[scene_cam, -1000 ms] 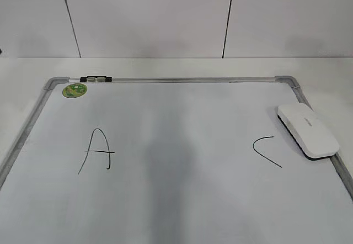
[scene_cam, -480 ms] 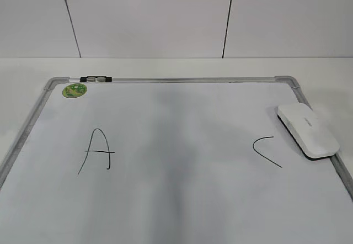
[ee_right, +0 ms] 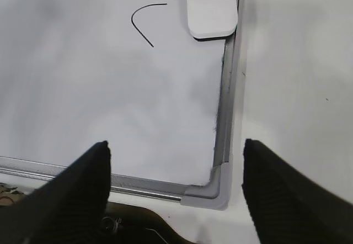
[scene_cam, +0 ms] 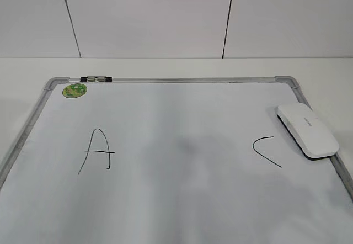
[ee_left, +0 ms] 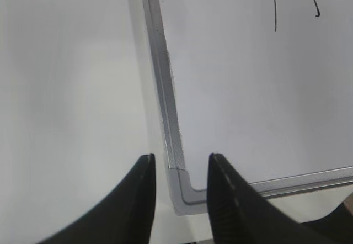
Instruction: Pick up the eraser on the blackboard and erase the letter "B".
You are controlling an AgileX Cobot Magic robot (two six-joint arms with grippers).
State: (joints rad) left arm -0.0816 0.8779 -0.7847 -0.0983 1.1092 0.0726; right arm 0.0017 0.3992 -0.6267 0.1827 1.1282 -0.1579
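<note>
- the board (scene_cam: pixel 182 200) is a smooth white dry-erase sheet in a grey metal frame with rounded grey corner caps, lying flat on a pale table (scene_cam: pixel 165 67).
- the eraser (scene_cam: pixel 307 129) is a glossy white rounded-rectangular block with a thin dark underside; it lies on the board's right side, its long edge just beside the right frame rail.
- a thin black "a" (scene_cam: pixel 97 150) is drawn on the left half, and a thin open curve, the "c" (scene_cam: pixel 266 150), sits near the eraser's left.
- no "b" shows between the two letters; only a faint grey smudge marks that bare middle patch.
- a small round green sticker (scene_cam: pixel 74 90) sits in the far left corner, beside a dark clip (scene_cam: pixel 96 79) on the top rail.
- the left gripper (ee_left: pixel 181 164) has dark, smooth, tapering fingers set a narrow gap apart, gripping nothing, over the board's near left corner.
- the right gripper (ee_right: pixel 175 150) has its dark fingers spread wide, gripping nothing, above the near right corner.
- in the right wrist view the eraser (ee_right: pixel 212 6) lies well beyond the fingertips, against the right rail; the left gripper is well apart from it, across the board.
</note>
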